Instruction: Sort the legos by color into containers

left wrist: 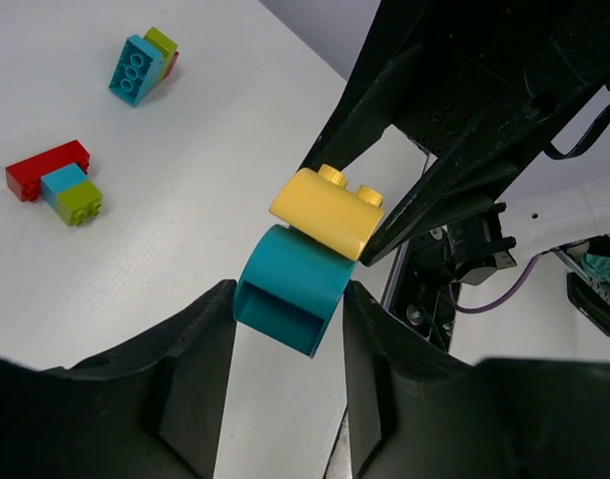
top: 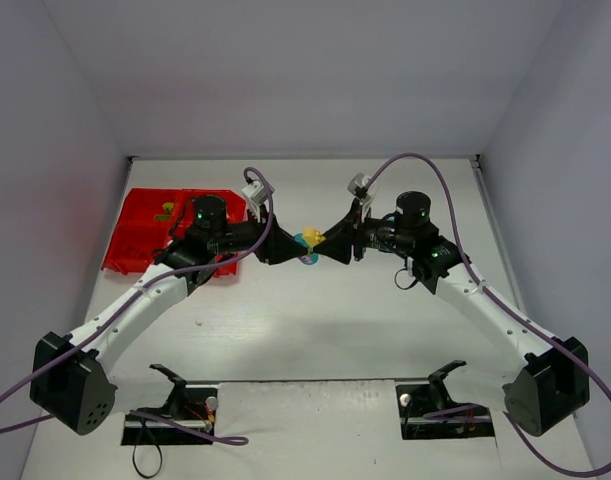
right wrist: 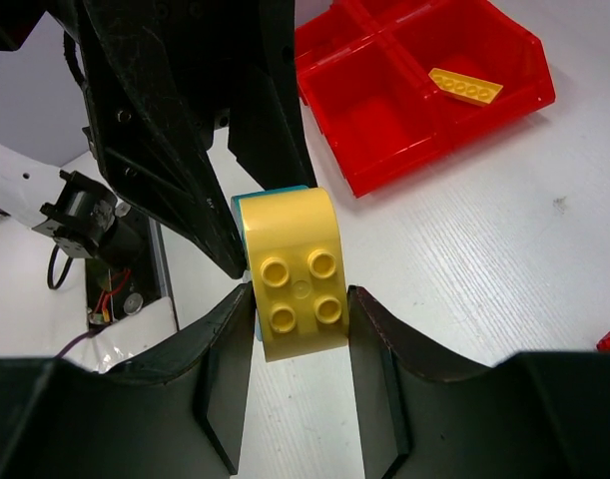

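The joined pair of legos hangs above the middle of the tabletop, about midway between the left and right edges and clear of the surface. It consists of a teal brick (left wrist: 290, 284) and a yellow brick (right wrist: 297, 274) pressed together.

Left gripper (left wrist: 288, 299): pinching the teal brick, one finger against each side wall. Right gripper (right wrist: 300, 299): pinching the yellow brick in the same way, with the studs facing its wrist camera.

Governing relation: the two grippers face each other along a line running from the left edge to the right edge. The teal brick lies on the left-gripper side of the joint and the yellow brick on the right-gripper side. The joint therefore lies across that line, and separation probably calls for a pull or a twist along it.

The red tray (top: 135, 240) sits near the far left corner, closer to the left arm. One compartment holds a flat yellow piece (right wrist: 465, 87).
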Robot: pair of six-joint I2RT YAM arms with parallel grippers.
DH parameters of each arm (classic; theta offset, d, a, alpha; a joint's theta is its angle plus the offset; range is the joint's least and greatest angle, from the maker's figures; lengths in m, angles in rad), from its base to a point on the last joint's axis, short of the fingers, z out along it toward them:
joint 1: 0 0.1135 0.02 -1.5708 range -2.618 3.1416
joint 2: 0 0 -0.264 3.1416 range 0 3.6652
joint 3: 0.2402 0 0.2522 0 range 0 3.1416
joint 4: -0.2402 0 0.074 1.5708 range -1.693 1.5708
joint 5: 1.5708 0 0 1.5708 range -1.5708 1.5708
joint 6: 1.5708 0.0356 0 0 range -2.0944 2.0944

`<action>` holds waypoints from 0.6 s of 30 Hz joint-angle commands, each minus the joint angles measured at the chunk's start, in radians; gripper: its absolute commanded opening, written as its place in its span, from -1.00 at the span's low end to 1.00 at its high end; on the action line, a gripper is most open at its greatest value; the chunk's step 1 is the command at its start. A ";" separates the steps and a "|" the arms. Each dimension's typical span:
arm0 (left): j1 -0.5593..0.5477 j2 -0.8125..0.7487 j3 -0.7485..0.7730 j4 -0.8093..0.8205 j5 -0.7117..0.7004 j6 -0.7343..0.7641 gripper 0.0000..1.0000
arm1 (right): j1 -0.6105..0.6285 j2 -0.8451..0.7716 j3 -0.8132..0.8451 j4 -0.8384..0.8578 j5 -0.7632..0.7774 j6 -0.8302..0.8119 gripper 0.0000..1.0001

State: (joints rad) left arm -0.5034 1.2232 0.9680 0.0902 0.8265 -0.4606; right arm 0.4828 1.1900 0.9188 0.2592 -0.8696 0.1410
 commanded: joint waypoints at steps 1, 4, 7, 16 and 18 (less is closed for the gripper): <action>-0.014 -0.019 0.006 0.092 0.049 0.013 -0.47 | -0.012 -0.029 0.048 0.092 -0.011 -0.012 -1.00; -0.017 -0.028 0.005 0.077 0.043 0.022 -0.75 | -0.024 -0.032 0.045 0.094 -0.012 -0.014 -1.00; -0.017 -0.050 -0.009 0.060 0.020 0.036 -0.95 | -0.036 -0.030 0.043 0.097 -0.012 -0.011 -1.00; -0.012 -0.103 -0.023 -0.143 -0.185 0.088 -0.96 | -0.133 -0.030 0.022 0.109 0.000 -0.007 -1.00; -0.001 -0.110 -0.003 -0.213 -0.294 0.097 -0.96 | -0.144 -0.029 0.012 0.100 0.018 -0.012 -1.00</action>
State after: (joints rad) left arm -0.5159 1.1522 0.9104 -0.0444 0.6918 -0.4034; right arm 0.3534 1.1889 0.9188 0.2802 -0.8669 0.1345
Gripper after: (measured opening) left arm 0.327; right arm 0.356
